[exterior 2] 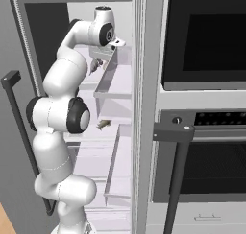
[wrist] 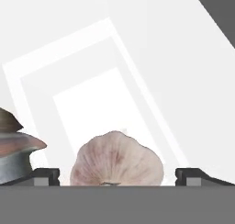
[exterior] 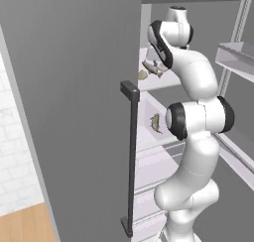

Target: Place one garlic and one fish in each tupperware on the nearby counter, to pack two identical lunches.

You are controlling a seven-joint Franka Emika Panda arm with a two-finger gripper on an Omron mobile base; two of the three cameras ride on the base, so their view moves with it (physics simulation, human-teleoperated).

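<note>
Glossy white rounded arm (exterior: 196,137) segments joined by black ringed joints.

One garlic bulb (wrist: 117,159) sits in the hand view, between the two dark fingertips (wrist: 43,176) — a single gripper (wrist: 117,179), jaws wide apart. Beside the bulb lies the end of one fish (wrist: 16,149). The base views show a second fish (exterior: 156,122) on a lower fridge shelf — and two dark door handles (exterior 2: 175,180).

Pinkish-white garlic (wrist: 117,159) with faint purple streaks; olive-brown fish (exterior: 156,122); white shelf (wrist: 101,94).
</note>
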